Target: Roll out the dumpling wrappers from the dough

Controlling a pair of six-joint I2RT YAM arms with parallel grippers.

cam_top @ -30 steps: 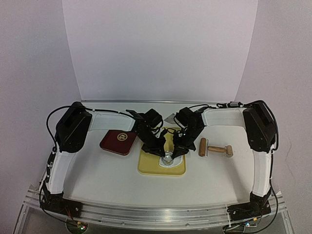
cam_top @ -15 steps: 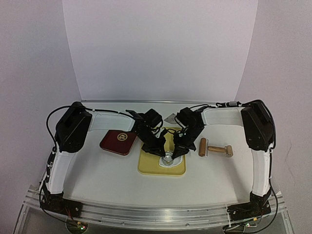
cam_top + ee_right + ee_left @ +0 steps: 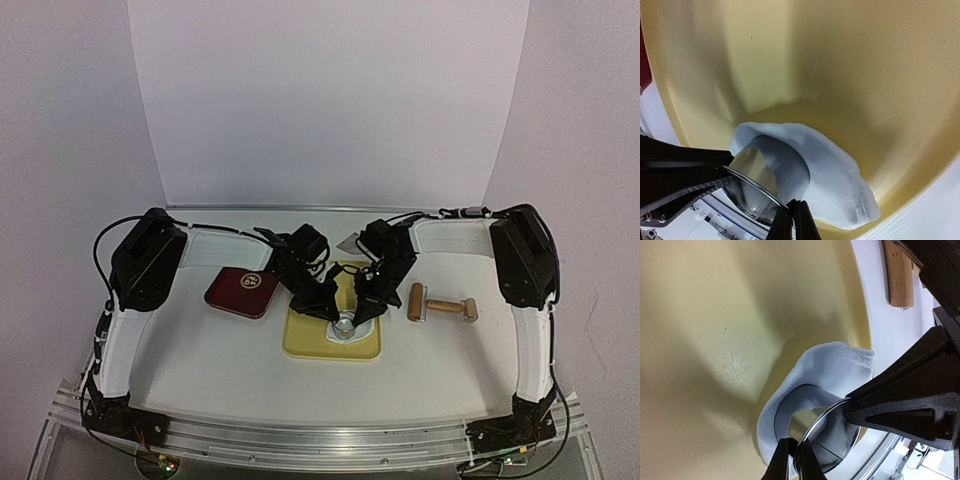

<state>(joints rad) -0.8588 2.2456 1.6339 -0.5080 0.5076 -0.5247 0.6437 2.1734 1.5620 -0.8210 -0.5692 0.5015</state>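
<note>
The dough (image 3: 347,337) is a thin irregular white sheet at the near right of the yellow board (image 3: 305,340). It also shows in the left wrist view (image 3: 825,365) and the right wrist view (image 3: 840,175). The shiny ring cutter (image 3: 346,324) stands in it, tilted. My left gripper (image 3: 333,314) is shut on the cutter's rim (image 3: 840,437), fingertips pinching it (image 3: 794,460). My right gripper (image 3: 358,314) is shut on the opposite rim (image 3: 792,220) of the cutter (image 3: 752,170). No separate dumpling wrappers are in view.
A dark red square plate (image 3: 243,291) lies left of the board. A wooden rolling pin (image 3: 440,306) lies to the right and shows in the left wrist view (image 3: 899,275). A small grey scraper (image 3: 350,242) lies behind the board.
Both arms have shifted very slightly. The cutter and dough stay in the same place on the board.
</note>
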